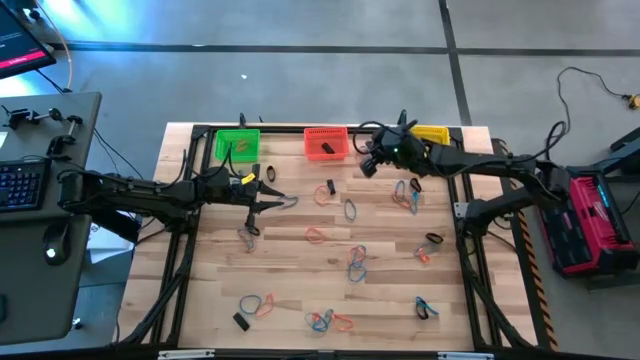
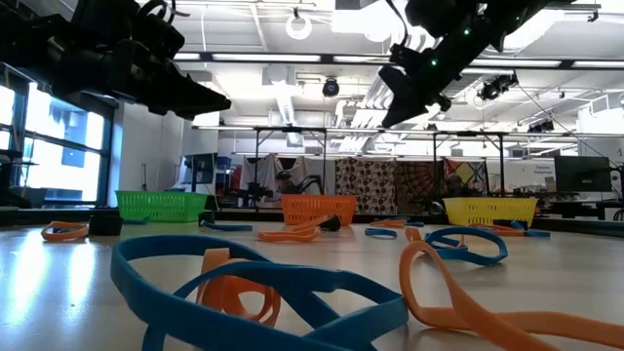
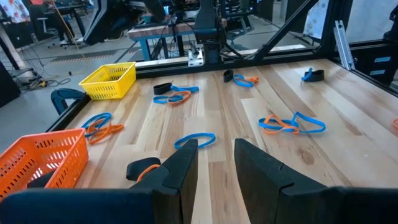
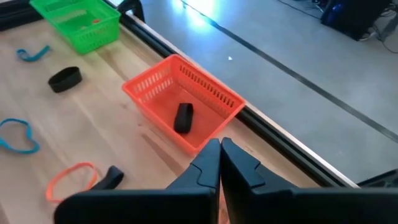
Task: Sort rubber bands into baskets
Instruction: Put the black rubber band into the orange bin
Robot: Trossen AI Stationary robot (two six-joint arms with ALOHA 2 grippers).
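Orange basket (image 4: 183, 102) (black band (image 4: 183, 117) inside), beside right end effector (image 4: 220, 155)

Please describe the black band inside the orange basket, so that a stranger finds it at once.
Three baskets stand along the table's far edge; the red-orange basket is the middle one. The black rubber band lies on its floor, the only band in it.
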